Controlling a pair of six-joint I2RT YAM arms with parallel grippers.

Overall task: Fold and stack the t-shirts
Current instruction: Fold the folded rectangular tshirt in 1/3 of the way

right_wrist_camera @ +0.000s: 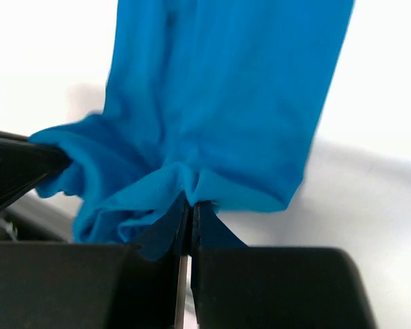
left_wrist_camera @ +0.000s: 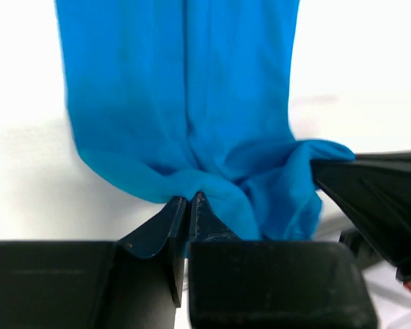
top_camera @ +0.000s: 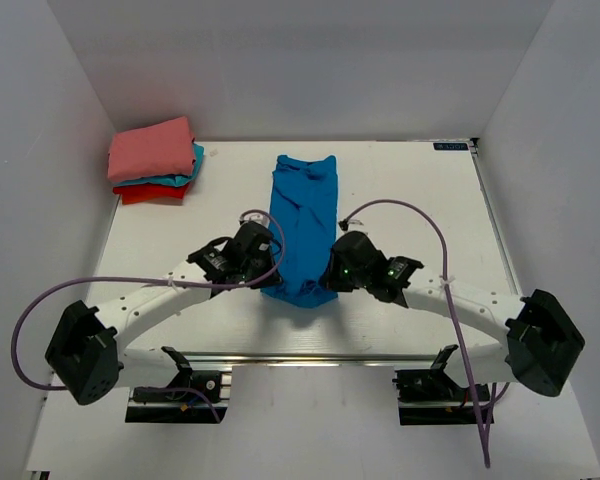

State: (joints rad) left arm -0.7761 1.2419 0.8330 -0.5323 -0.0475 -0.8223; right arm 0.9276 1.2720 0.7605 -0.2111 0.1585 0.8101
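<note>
The white flat bench (top_camera: 420,200) fills the top view, walled in white on the left, far and right sides; along its middle, running from near the far edge toward the near edge, lies the plain royal-blue cloth t-shirt (top_camera: 302,225), drawn into a long narrow strip with creases down its length; its far end rests flat on the bench, its near end is bunched between the two arms.

In the far left corner, well apart from the blue shirt, sits the small pile: the folded salmon-pink t-shirt (top_camera: 152,148) on top, the folded teal t-shirt (top_camera: 188,177) showing at its right edge beneath it, the folded red t-shirt (top_camera: 148,194) at the bottom.

The left gripper (left_wrist_camera: 189,200) has its black fingers pressed together on a gathered fold at the near left corner of the blue shirt; the right gripper (right_wrist_camera: 189,204) pinches the near right corner likewise, its fingers closed on the cloth; the two stand close, with the bunched hem between them.
</note>
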